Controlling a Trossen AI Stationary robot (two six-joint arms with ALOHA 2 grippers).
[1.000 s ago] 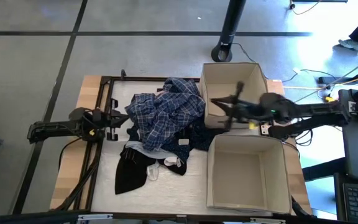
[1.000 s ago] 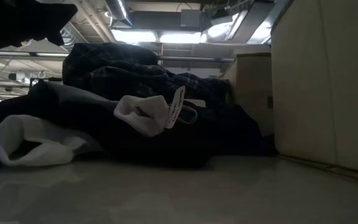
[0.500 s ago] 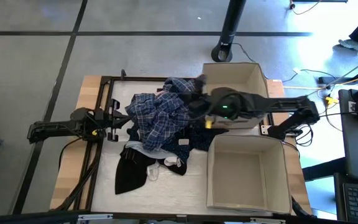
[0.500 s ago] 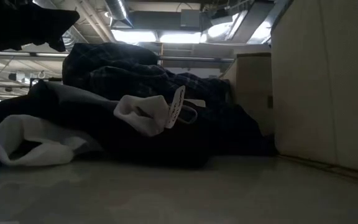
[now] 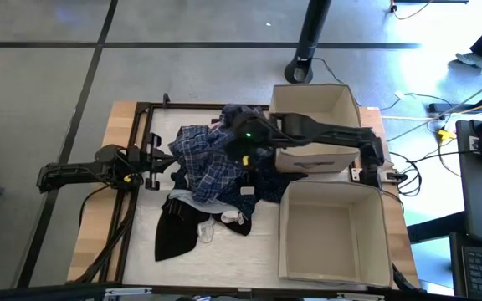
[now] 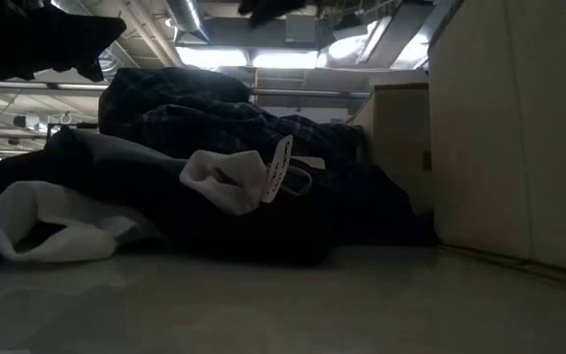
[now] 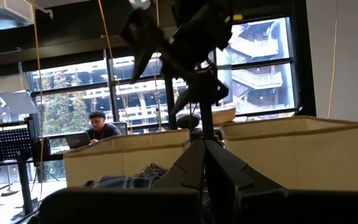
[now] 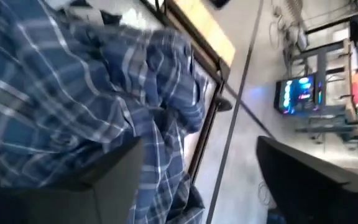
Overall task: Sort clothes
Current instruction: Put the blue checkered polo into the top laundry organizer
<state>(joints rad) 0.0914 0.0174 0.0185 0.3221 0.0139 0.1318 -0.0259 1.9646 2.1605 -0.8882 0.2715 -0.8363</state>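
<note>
The left gripper [image 5: 152,161] waits at the worktop's [image 5: 124,117] left edge; its fingers are shut. Just right of it, mid-worktop, lies the plaid shirt [image 5: 212,155] heaped over dark pieces [image 5: 174,234] and a white sock [image 5: 231,217] (nearer the front). The right gripper [image 5: 239,142] hovers over the shirt, fingers [image 8: 104,171] spread apart, holding nothing. Two cardboard boxes [image 5: 333,230] stand right.

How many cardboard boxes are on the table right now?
2. One box sits at the table's far right corner; the other box sits just in front of it at the near right. None seems hidden.
</note>
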